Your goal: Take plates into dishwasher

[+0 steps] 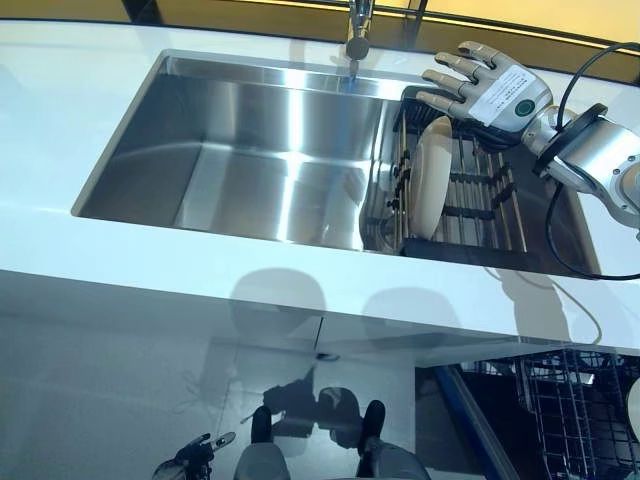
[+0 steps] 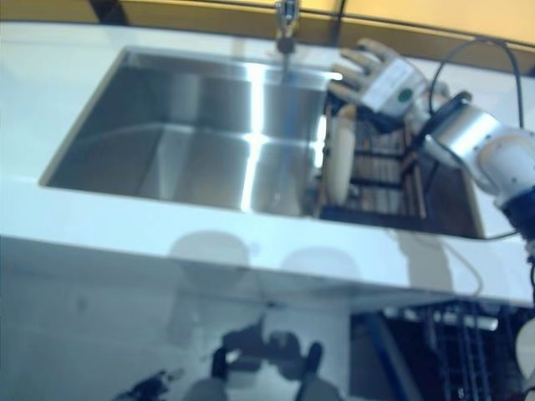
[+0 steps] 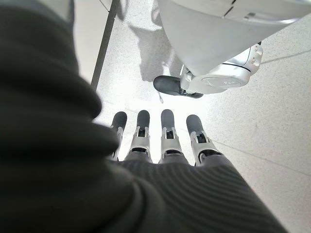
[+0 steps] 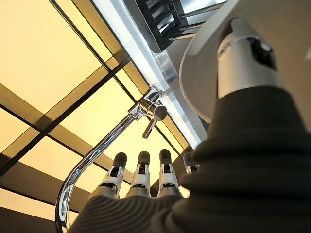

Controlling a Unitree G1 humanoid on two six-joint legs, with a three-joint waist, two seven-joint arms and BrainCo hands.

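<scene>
— Steel sink [image 1: 250,170], and where's the plate [image 1: 432,178]?
— On edge in the rack [image 1: 480,200], faces turned sideways, lower rim hidden by wires. My right hand [image 1: 480,85] hovers above it, fingers spread, holding nothing.
— Left hand [image 3: 155,141]?
— Low by the floor, fingers straight.
</scene>
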